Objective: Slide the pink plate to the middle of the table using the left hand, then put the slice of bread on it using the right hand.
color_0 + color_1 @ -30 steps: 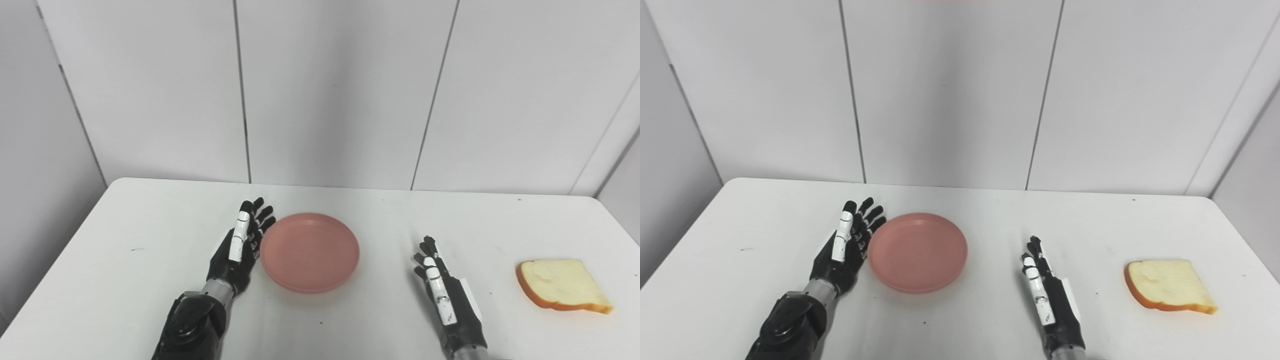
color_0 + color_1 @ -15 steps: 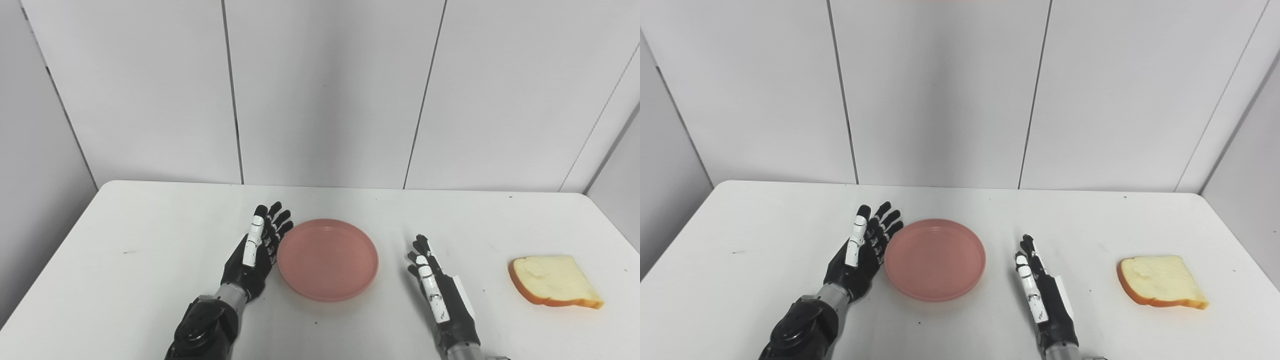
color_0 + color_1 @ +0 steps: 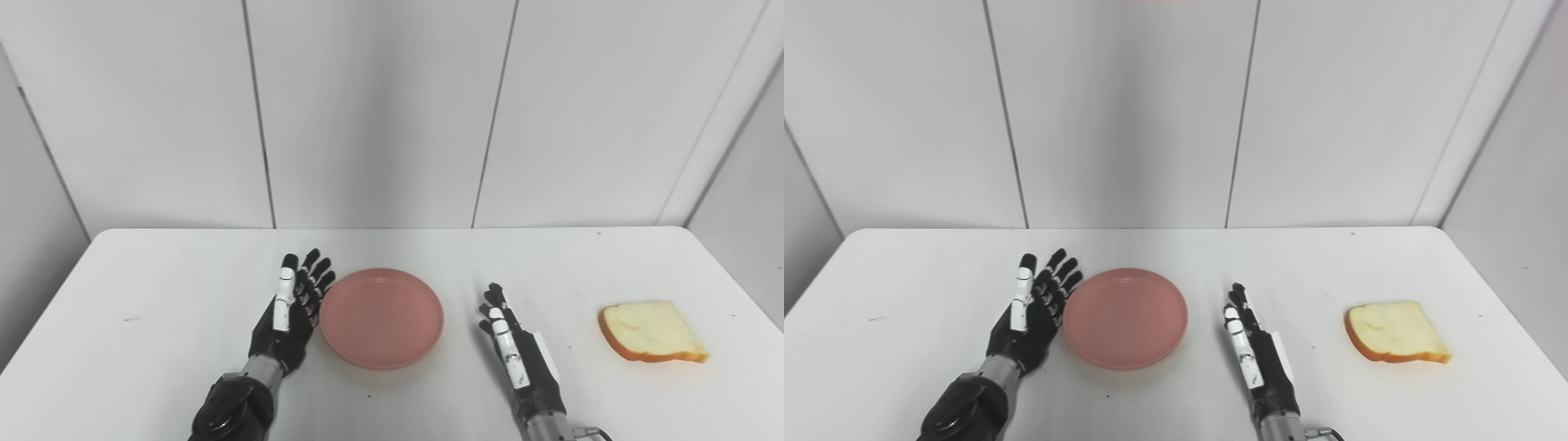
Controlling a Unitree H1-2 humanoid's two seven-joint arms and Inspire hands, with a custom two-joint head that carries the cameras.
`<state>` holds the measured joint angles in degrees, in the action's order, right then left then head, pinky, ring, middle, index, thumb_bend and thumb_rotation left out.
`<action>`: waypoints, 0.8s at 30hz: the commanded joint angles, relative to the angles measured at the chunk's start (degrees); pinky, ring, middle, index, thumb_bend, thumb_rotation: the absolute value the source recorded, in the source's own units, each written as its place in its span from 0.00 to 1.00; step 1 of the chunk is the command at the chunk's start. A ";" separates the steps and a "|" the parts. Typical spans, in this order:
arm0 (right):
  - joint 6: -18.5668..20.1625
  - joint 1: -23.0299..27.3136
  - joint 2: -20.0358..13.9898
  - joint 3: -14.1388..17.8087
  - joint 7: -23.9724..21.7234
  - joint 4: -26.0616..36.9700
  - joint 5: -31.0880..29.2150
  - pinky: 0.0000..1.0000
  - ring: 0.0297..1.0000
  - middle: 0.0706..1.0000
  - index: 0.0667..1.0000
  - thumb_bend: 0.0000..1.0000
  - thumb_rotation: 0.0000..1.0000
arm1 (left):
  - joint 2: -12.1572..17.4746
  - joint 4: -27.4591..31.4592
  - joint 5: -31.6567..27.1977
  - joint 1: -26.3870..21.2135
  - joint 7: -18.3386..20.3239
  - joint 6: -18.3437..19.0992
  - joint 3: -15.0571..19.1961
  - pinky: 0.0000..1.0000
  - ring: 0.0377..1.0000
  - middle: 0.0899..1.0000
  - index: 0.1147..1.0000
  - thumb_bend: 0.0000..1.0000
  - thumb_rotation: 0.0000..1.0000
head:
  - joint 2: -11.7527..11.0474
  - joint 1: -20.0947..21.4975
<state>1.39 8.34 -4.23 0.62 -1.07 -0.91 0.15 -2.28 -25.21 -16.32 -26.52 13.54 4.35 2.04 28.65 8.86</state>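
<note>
The pink plate [image 3: 381,317] is located at lower centre of the frame on the white table [image 3: 153,318]. The left hand [image 3: 291,312] is positioned against its left rim, fingers extended and released; actual contact cannot be confirmed. The right hand [image 3: 517,358] is seen edge-on at lower right of centre, fingers straight, grasping nothing. The slice of bread [image 3: 650,332] lies at far right, well apart. Both forearms are cut off by the bottom edge.

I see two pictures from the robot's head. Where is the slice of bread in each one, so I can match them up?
Left eye view: the slice of bread lies on the white table, far right, near the picture's right edge.
Right eye view: the same slice lies a little further in from the right edge.
Shared landmark: the pink plate, near the table's middle, left of the bread in both views.
</note>
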 commanded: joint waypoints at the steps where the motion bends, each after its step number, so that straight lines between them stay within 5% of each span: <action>1: -0.51 2.24 -2.16 1.49 0.62 2.89 0.98 0.94 0.95 0.98 0.99 0.51 1.00 | 0.90 -1.63 0.01 1.92 -0.43 2.99 0.50 1.00 0.98 0.98 0.99 0.74 0.98 | -0.20 1.42; 10: 2.31 9.08 -8.39 3.86 -0.26 10.41 3.71 0.92 0.95 0.99 0.99 0.64 0.98 | 2.39 -6.49 -0.24 1.19 1.82 0.03 1.15 0.97 0.95 0.96 0.97 0.78 0.95 | -1.54 5.93; 18: 8.87 15.10 -18.20 4.28 -4.94 15.93 6.79 0.86 0.91 0.98 0.98 0.70 0.90 | 3.06 -12.94 -0.19 -0.24 2.69 -2.87 2.22 0.93 0.92 0.92 0.93 0.84 0.90 | -2.03 7.93; 21: 10.59 16.48 -21.68 3.78 -6.50 17.64 9.36 0.82 0.90 0.96 0.97 0.69 0.86 | 3.57 -15.34 -0.18 -0.88 3.77 -4.21 2.25 0.94 0.92 0.92 0.93 0.85 0.89 | -2.12 8.98; 24: 12.33 17.68 -25.31 3.68 -8.59 18.71 11.51 0.83 0.90 0.93 0.93 0.80 0.71 | 4.03 -17.36 0.02 -1.42 4.48 -5.43 2.21 0.93 0.91 0.91 0.92 0.85 0.90 | -2.16 9.39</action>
<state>13.07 22.63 -27.04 3.83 -9.01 15.77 10.64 0.93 -37.95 -17.48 -31.22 18.94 -4.03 4.34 26.46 18.28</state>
